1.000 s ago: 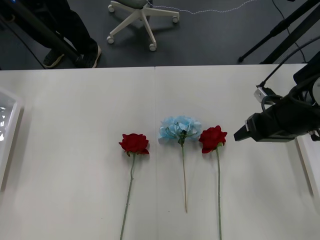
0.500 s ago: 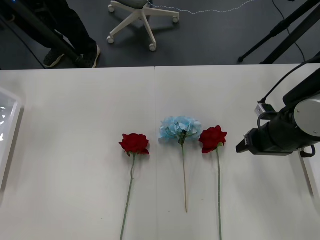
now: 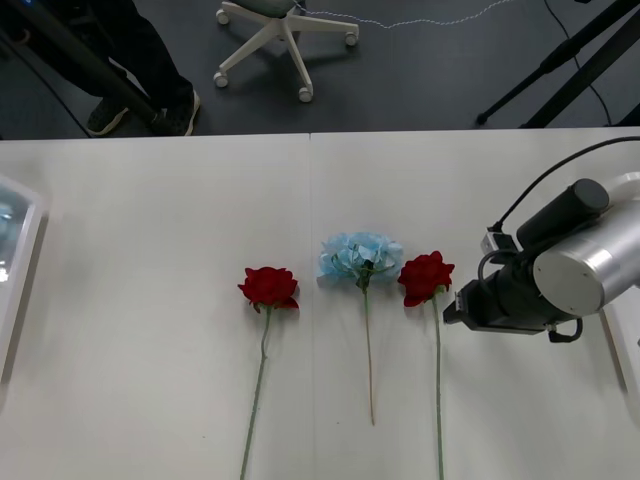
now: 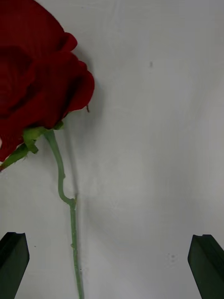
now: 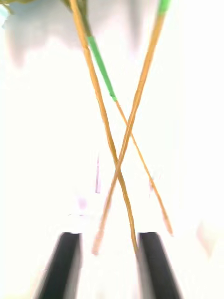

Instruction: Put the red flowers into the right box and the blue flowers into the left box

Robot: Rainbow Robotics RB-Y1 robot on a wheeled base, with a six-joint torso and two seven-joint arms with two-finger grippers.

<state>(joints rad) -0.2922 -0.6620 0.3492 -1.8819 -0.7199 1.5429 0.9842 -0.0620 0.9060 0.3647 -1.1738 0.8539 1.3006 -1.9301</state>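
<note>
Three flowers are still lying loose on the table [image 3: 150,250]: a red rose [image 3: 269,287] on the left, the blue flower [image 3: 360,257] in the middle and a second red rose [image 3: 425,277] just beside it. The right gripper [image 3: 458,308] is swinging in from the right box [image 3: 628,352] side and is sitting much closer to that second rose than a second ago. Its fingers [image 4: 13,261] are spread wide with the stem [image 4: 70,219] between them, so I'm guessing it's lining up a grab. The left gripper [image 5: 109,261] is hanging over some crossed tan stems [image 5: 119,154], fingers apart, probably pinching nothing.
</note>
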